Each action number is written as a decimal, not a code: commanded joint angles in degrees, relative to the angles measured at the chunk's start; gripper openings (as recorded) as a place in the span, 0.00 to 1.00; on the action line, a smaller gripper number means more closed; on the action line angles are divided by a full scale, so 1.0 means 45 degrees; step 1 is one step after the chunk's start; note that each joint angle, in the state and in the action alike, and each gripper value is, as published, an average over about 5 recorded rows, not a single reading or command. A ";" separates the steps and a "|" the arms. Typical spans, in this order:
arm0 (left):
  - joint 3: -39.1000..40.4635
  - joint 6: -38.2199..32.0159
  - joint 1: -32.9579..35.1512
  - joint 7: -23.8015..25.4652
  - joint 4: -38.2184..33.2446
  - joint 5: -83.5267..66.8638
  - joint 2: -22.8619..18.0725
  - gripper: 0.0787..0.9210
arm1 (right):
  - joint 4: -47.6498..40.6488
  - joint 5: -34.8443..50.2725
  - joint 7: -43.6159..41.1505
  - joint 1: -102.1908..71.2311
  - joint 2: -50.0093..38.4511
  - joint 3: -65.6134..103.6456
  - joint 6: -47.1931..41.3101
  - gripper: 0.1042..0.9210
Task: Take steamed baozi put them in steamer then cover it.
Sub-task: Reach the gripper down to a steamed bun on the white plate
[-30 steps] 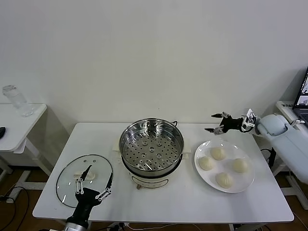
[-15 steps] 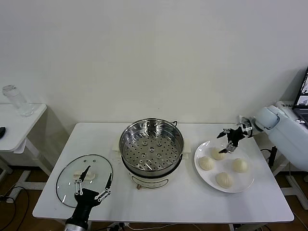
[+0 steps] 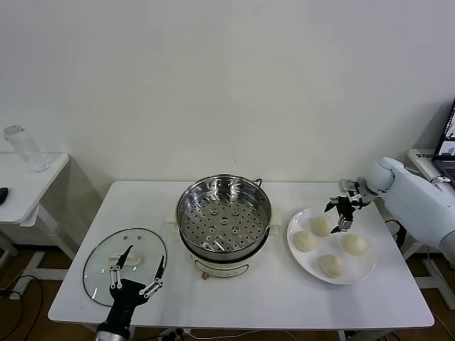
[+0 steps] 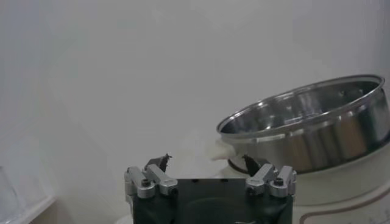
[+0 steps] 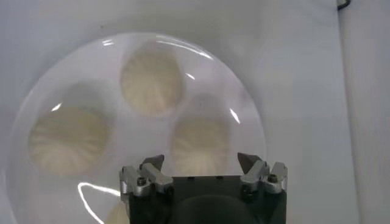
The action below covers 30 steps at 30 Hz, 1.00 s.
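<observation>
White table [image 3: 284,298]: four steamed baozi [image 3: 320,226], one steamer [image 3: 223,213], one cover [image 3: 124,256].

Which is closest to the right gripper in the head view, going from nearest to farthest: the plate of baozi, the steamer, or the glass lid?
Measured from the right gripper, fingers open over the plate's back edge:
1. Plate of steamed baozi, directly beneath it, table's right side.
2. Steamer, at table centre, to its left.
3. Glass lid, far left near the front edge, by the left gripper.
</observation>
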 commanded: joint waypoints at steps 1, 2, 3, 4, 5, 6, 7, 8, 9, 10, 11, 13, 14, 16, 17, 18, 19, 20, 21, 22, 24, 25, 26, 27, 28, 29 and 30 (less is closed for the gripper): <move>-0.0008 -0.0018 0.0003 -0.0010 0.0022 -0.0008 0.0003 0.88 | -0.0540 -0.0527 0.0054 0.0086 0.0598 -0.0192 0.0057 0.88; -0.0015 -0.0024 -0.0002 -0.0009 0.0037 -0.0008 0.0007 0.88 | -0.0627 -0.0588 0.0058 0.0081 0.0690 -0.0177 0.0077 0.88; -0.0021 -0.0033 -0.0005 -0.0007 0.0052 -0.0008 0.0009 0.88 | -0.0712 -0.0639 0.0064 0.0080 0.0780 -0.0164 0.0095 0.88; -0.0026 -0.0043 -0.0008 -0.0006 0.0068 -0.0008 0.0010 0.88 | -0.0792 -0.0690 0.0079 0.0078 0.0866 -0.0147 0.0117 0.88; -0.0028 -0.0052 -0.0008 -0.0005 0.0081 -0.0007 0.0011 0.88 | -0.0874 -0.0748 0.0089 0.0074 0.0952 -0.0126 0.0143 0.88; -0.0028 -0.0061 -0.0007 -0.0003 0.0090 -0.0007 0.0009 0.88 | -0.0947 -0.0807 0.0090 0.0068 0.1028 -0.0106 0.0162 0.88; -0.0028 -0.0068 -0.0004 -0.0003 0.0095 -0.0008 0.0007 0.88 | -0.1009 -0.0870 0.0087 0.0060 0.1095 -0.0091 0.0178 0.88; -0.0026 -0.0072 -0.0001 -0.0004 0.0095 -0.0009 0.0005 0.88 | -0.1058 -0.0928 0.0081 0.0051 0.1147 -0.0081 0.0190 0.88; -0.0025 -0.0075 0.0003 -0.0004 0.0090 -0.0009 0.0003 0.88 | -0.1096 -0.0984 0.0071 0.0040 0.1191 -0.0078 0.0201 0.88; -0.0025 -0.0078 0.0007 -0.0005 0.0082 -0.0010 0.0001 0.88 | -0.1119 -0.1025 0.0060 0.0029 0.1217 -0.0084 0.0205 0.88; -0.0026 -0.0080 0.0010 -0.0006 0.0074 -0.0010 0.0000 0.88 | -0.1135 -0.1058 0.0042 0.0018 0.1232 -0.0092 0.0207 0.87; -0.0031 -0.0082 0.0015 -0.0009 0.0058 -0.0011 -0.0002 0.88 | -0.1151 -0.1110 0.0005 -0.0004 0.1237 -0.0118 0.0211 0.85; -0.0033 -0.0081 0.0017 -0.0011 0.0053 -0.0012 -0.0002 0.88 | -0.1155 -0.1133 -0.0016 -0.0018 0.1229 -0.0130 0.0211 0.84; -0.0039 -0.0082 0.0017 -0.0014 0.0048 -0.0012 -0.0003 0.88 | -0.1163 -0.1179 -0.0026 -0.0051 0.1213 -0.0139 0.0216 0.83; -0.0043 -0.0082 0.0017 -0.0018 0.0047 -0.0012 -0.0004 0.88 | -0.1164 -0.1195 -0.0018 -0.0073 0.1207 -0.0134 0.0219 0.82; -0.0047 -0.0083 0.0016 -0.0021 0.0046 -0.0012 -0.0006 0.88 | -0.1165 -0.1203 -0.0008 -0.0095 0.1202 -0.0125 0.0220 0.81; -0.0051 -0.0084 0.0015 -0.0025 0.0046 -0.0013 -0.0007 0.88 | -0.1160 -0.1205 0.0011 -0.0113 0.1196 -0.0118 0.0221 0.80; -0.0057 -0.0085 0.0014 -0.0030 0.0043 -0.0014 -0.0009 0.88 | -0.1150 -0.1199 0.0031 -0.0132 0.1187 -0.0108 0.0222 0.79; -0.0063 -0.0086 0.0016 -0.0036 0.0039 -0.0017 -0.0010 0.88 | -0.1135 -0.1193 0.0055 -0.0143 0.1176 -0.0098 0.0225 0.78; -0.0072 -0.0086 0.0018 -0.0040 0.0032 -0.0018 -0.0010 0.88 | -0.1103 -0.1179 0.0079 -0.0149 0.1151 -0.0093 0.0233 0.78; -0.0096 -0.0084 0.0027 -0.0049 0.0014 -0.0022 -0.0008 0.88 | -0.0968 -0.1114 0.0122 -0.0136 0.1076 -0.0092 0.0247 0.78; -0.0110 -0.0082 0.0032 -0.0054 0.0003 -0.0023 -0.0005 0.88 | -0.0832 -0.1078 0.0130 -0.0099 0.1003 -0.0117 0.0255 0.78; -0.0125 -0.0079 0.0037 -0.0059 -0.0009 -0.0024 -0.0003 0.88 | -0.0646 -0.1027 0.0129 -0.0035 0.0904 -0.0163 0.0263 0.77; -0.0137 -0.0076 0.0040 -0.0063 -0.0021 -0.0025 0.0001 0.88 | -0.0439 -0.0955 0.0123 0.0048 0.0792 -0.0231 0.0264 0.77; -0.0147 -0.0071 0.0041 -0.0066 -0.0036 -0.0028 0.0007 0.88 | -0.0157 -0.0836 0.0115 0.0186 0.0639 -0.0348 0.0266 0.76; -0.0154 -0.0068 0.0037 -0.0069 -0.0050 -0.0031 0.0014 0.88 | 0.0232 -0.0695 0.0106 0.0394 0.0451 -0.0505 0.0280 0.76; -0.0156 -0.0062 0.0032 -0.0072 -0.0064 -0.0034 0.0021 0.88 | 0.0640 -0.0541 0.0097 0.0624 0.0264 -0.0696 0.0303 0.75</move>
